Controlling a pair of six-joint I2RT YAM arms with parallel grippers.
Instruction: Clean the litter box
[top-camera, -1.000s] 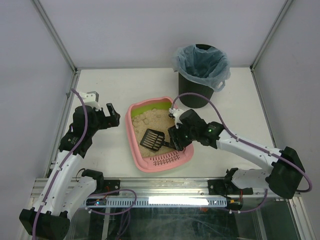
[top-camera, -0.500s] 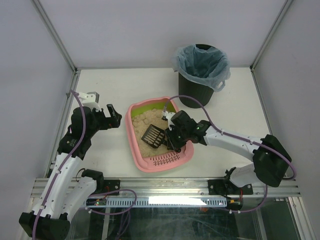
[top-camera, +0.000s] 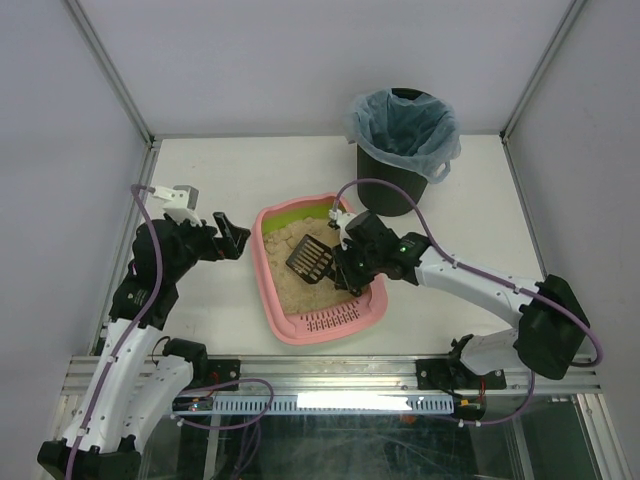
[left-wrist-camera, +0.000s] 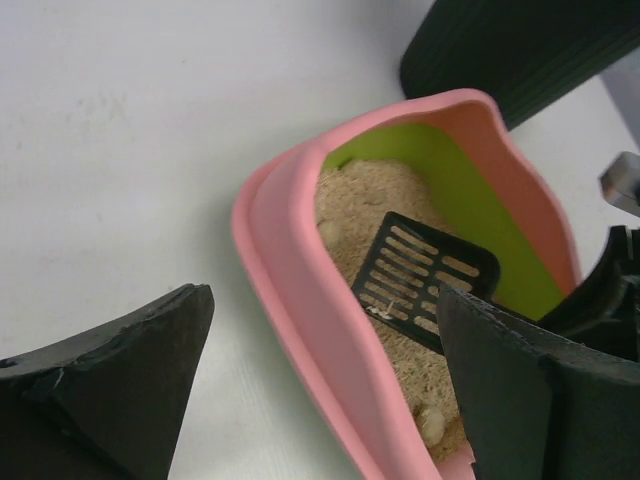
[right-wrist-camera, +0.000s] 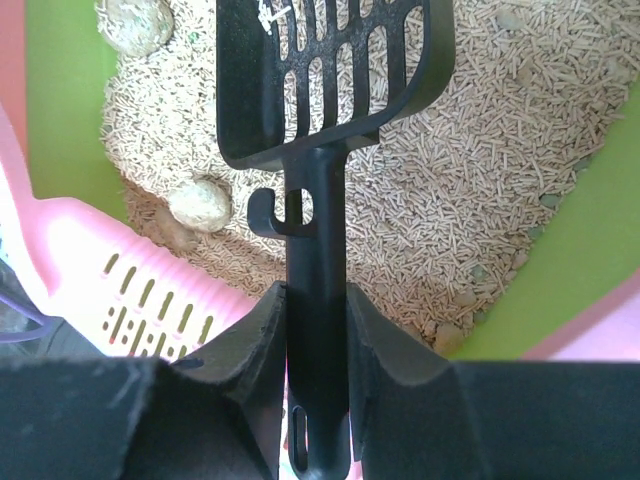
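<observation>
The pink litter box (top-camera: 268, 290) with lime-green inner wall and beige litter sits at the table's middle; its slotted grille (top-camera: 332, 320) is at the near end. My right gripper (top-camera: 352, 272) is shut on the handle of the black slotted scoop (top-camera: 309, 258), holding its head over the litter. In the right wrist view the scoop (right-wrist-camera: 330, 70) is empty above the litter, with pale clumps (right-wrist-camera: 200, 203) beside it. My left gripper (top-camera: 232, 238) is open, just left of the box; in the left wrist view the pink rim (left-wrist-camera: 300, 300) runs between its fingers.
A black bin (top-camera: 400, 175) with a pale blue bag stands at the back right, behind the box. Metal frame posts and white walls close in the table on the left, right and back.
My right gripper has barely moved, holding the scoop over the litter. My left gripper has shifted a little right, toward the box's left rim.
</observation>
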